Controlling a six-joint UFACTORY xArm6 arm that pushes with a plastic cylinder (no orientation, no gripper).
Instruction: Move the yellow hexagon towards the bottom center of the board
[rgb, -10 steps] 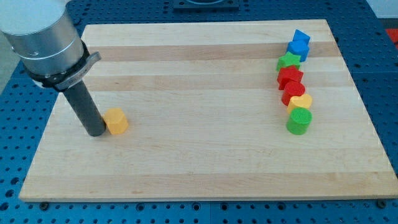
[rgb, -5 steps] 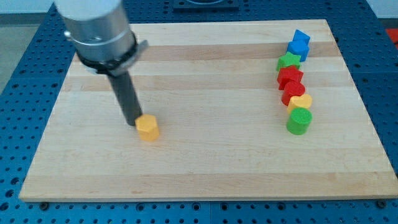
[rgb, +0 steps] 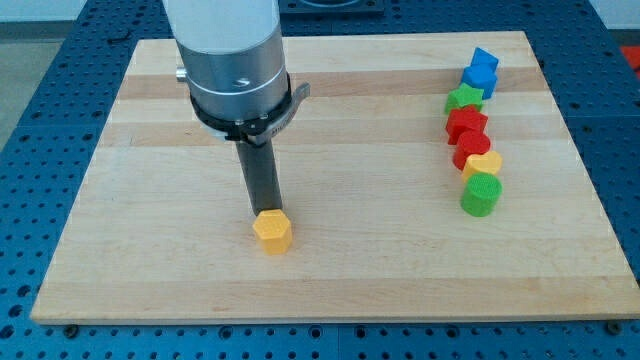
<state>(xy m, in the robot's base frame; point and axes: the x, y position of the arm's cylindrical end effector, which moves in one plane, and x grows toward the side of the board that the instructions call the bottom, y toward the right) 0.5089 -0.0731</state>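
Observation:
The yellow hexagon (rgb: 272, 232) lies on the wooden board (rgb: 330, 270), left of centre and in the lower half. My tip (rgb: 265, 211) stands right behind it, touching its top-left edge. The dark rod rises from there to the grey arm body near the view's top.
A column of blocks runs down the board's right side: two blue blocks (rgb: 481, 70), a green star (rgb: 464, 98), two red blocks (rgb: 467, 127), a small yellow block (rgb: 485, 164) and a green cylinder (rgb: 481, 194).
My tip has swept from the board's left side to the right and downward, pushing the yellow hexagon with it towards the lower middle. The blocks on the right have not moved.

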